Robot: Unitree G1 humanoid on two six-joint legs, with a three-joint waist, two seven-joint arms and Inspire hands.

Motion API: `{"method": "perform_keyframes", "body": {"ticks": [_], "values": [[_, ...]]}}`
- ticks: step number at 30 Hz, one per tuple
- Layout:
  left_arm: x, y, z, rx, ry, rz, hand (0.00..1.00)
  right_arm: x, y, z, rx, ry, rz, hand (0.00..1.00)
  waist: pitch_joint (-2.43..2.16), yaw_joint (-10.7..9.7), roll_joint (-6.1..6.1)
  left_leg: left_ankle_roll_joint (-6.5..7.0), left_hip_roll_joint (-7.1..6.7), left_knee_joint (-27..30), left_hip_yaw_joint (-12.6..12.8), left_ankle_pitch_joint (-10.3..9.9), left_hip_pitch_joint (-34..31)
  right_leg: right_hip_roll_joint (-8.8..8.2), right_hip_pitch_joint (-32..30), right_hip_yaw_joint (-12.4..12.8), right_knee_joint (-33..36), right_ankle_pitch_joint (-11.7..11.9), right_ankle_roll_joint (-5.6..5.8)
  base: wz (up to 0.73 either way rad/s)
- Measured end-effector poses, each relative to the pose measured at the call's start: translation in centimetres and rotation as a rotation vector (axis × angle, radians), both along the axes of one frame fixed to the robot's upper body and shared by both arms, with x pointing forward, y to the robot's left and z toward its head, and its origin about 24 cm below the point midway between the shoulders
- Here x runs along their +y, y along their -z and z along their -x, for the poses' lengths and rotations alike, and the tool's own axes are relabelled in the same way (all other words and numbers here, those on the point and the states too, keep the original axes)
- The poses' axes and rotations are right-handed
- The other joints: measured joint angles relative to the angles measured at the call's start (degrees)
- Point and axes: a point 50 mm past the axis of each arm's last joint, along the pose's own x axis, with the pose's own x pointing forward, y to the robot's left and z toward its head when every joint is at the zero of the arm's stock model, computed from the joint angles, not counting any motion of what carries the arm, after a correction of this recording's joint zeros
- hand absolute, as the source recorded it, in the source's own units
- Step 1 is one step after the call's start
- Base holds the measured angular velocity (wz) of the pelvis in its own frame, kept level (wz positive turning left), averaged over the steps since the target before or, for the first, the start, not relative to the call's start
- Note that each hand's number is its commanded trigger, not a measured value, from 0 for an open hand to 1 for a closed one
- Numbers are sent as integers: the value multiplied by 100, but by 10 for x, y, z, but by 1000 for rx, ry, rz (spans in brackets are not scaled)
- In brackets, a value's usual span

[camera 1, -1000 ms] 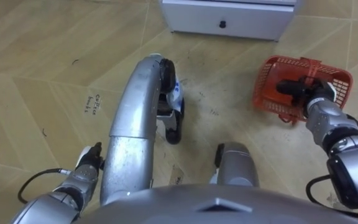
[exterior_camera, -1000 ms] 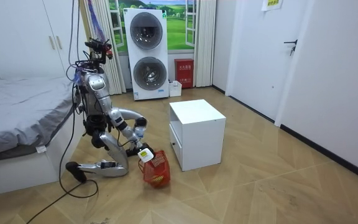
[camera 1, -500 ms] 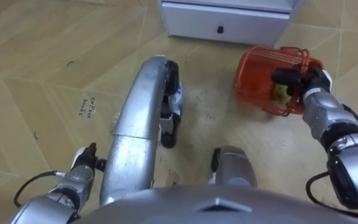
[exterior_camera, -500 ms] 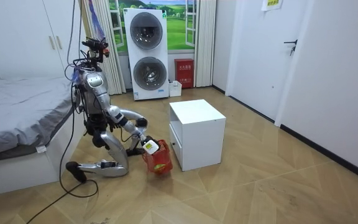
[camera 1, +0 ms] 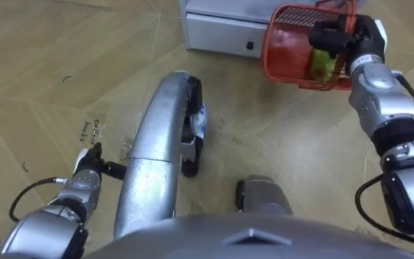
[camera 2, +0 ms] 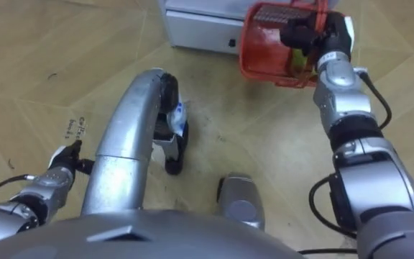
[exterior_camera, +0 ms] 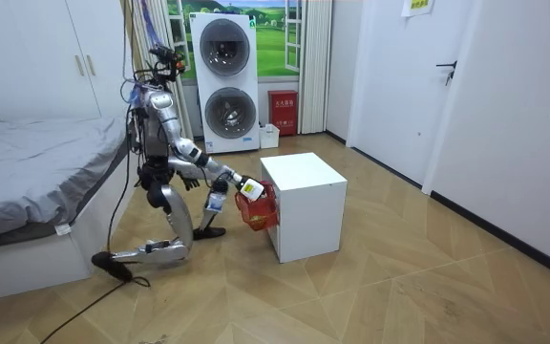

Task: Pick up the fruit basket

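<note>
While the dark fingers [camera 1: 327,36] of the right hand [camera 1: 345,42] curl tight round the handle of the red basket [camera 1: 287,49], the basket hangs clear of the floor [camera 1: 49,72], tipped so that its mouth faces the head camera. Through the mesh a yellow-green fruit [camera 1: 320,65] lies against the wall just under the fingers, and something red sits deeper inside, too blurred to name. The right arm reaches forward and up from the view's right side.

Just behind the basket stands a white cabinet [camera 1: 218,32] with a small dark knob [camera 1: 249,46] on its drawer front. The room view puts the basket [exterior_camera: 257,208] at the upper part of the cabinet's [exterior_camera: 306,205] front, close against it; whether they touch cannot be told.

Low at the robot's left side, the left hand [camera 1: 86,171] hangs near the floor beside the leg, and its grip is open and empty.

Seen from the room, the robot half kneels before the cabinet, one shin along the floor and the other foot planted ahead, with its trunk upright. A bed [exterior_camera: 36,182] is behind it, and stacked washers [exterior_camera: 225,81] stand by the window.
</note>
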Motion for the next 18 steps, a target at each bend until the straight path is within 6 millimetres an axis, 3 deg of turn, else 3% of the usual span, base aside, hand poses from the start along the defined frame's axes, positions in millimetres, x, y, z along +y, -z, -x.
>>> {"method": "perform_keyframes", "body": {"ticks": [3,7,10,11,12,13,14,15,16,17,18], "values": [[4,-2,-2,-10,-40,-14,0,4,-15,-10,-43,-24,12,100,-4,-79,-2,85,-58,-1027,76,215,491,-81,243,6,-1558,50,95,-27],[9,-3,2,-21,-86,-18,0,10,-30,-16,-83,-90,84,100,-14,-104,-19,147,-69,-1779,203,277,1100,-240,747,33,-2952,265,123,-30],[11,-3,5,-28,-112,-14,0,14,-41,-15,-125,-115,77,100,-78,-136,-109,188,-125,-2269,339,296,1586,-452,1057,-3,-3641,697,122,-23],[12,-3,8,-31,-125,-10,0,14,-43,-13,-130,-130,69,100,-83,-162,-116,204,-145,-2487,356,303,1853,-491,1144,-34,-3764,1116,128,-20],[14,-2,14,-31,-145,-6,0,14,-43,-7,-131,-138,65,100,-95,-167,-127,219,-152,-2736,375,311,2182,-496,1165,-37,-3765,1720,81,-23],[14,-1,16,-31,-151,-6,0,15,-42,-4,-131,-145,65,100,-99,-168,-126,221,-152,-2879,370,312,2355,-495,1165,-39,-3752,2076,63,-28],[16,0,21,-19,-156,-9,0,15,-37,1,-112,-162,60,100,-102,-177,-123,229,-155,-3184,346,327,2746,-491,1161,-43,-3711,2871,21,-27],[17,2,28,-1,-162,-11,0,13,-32,6,-87,-168,63,100,-134,-214,-92,232,-158,-3456,291,351,3099,-450,1119,-78,-3653,3483,32,-23],[17,3,34,16,-166,-13,0,11,-31,8,-88,-160,64,100,-148,-272,-62,234,-164,-3706,237,380,3412,-391,1000,-197,-3480,3635,90,-14],[17,4,35,19,-166,-13,0,9,-33,9,-94,-153,69,100,-153,-274,-55,229,-165,-3848,221,404,3586,-365,889,-221,-3386,3566,96,-15],[16,5,38,24,-166,-11,0,4,-34,11,-105,-136,71,100,-175,-273,-43,211,-165,-4146,193,473,3906,-275,685,-341,-3207,3332,95,-14]]}}
